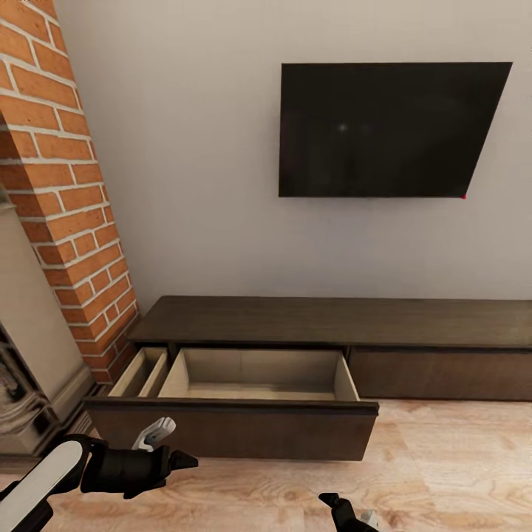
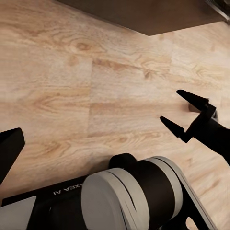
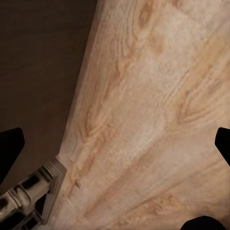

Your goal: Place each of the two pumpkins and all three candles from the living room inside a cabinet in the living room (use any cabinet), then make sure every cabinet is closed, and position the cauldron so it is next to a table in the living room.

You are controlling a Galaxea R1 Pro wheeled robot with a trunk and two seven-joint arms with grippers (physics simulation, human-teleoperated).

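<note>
The head view looks down at the cabinet point(image 1: 244, 414); both wrist views face the wooden floor point(image 2: 72, 96) closely.

The long dark-brown wooden cabinet point(image 1: 332, 321) runs off the right edge; its raised drawer front hides the pale drawer's floor.

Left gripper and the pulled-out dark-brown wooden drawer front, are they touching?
Apart. The head view shows the left gripper open in front of the dark-brown wooden drawer front; the left wrist view shows bare light wood floor before its fingers.
</note>
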